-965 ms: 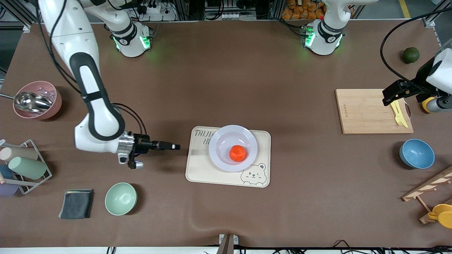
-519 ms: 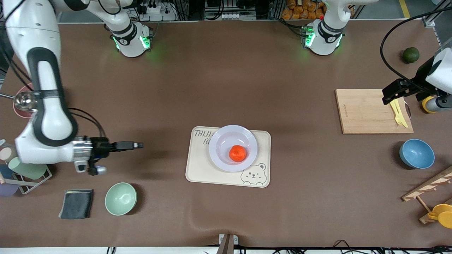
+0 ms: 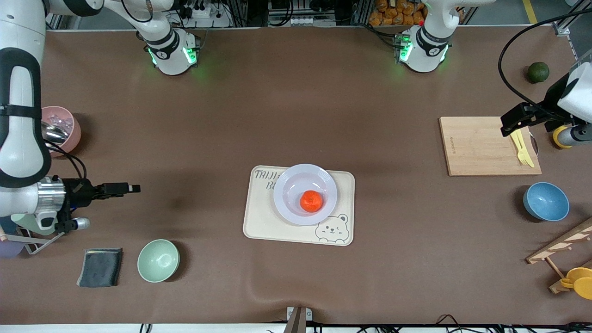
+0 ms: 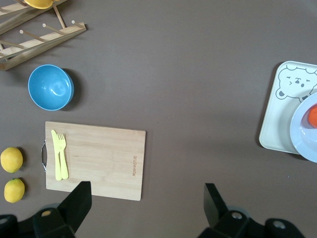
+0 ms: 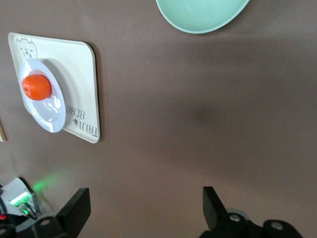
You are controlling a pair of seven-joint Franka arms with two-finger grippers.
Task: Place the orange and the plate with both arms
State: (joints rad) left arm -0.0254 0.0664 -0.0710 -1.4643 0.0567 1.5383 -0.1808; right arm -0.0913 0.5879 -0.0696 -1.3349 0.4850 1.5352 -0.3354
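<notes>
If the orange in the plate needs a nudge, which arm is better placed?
Right, narrowly. The right gripper is open over bare table, pointing toward the plate holding the orange. The left gripper is open over the cutting board, slightly farther off at the table's end.

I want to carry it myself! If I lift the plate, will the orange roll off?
Probably not if level: the orange sits in the plate's sunken centre, ringed by a wide rim. Being round, it would likely roll if tilted. The plate looks stiff and probably light.

Two lemons, three bowls
</notes>
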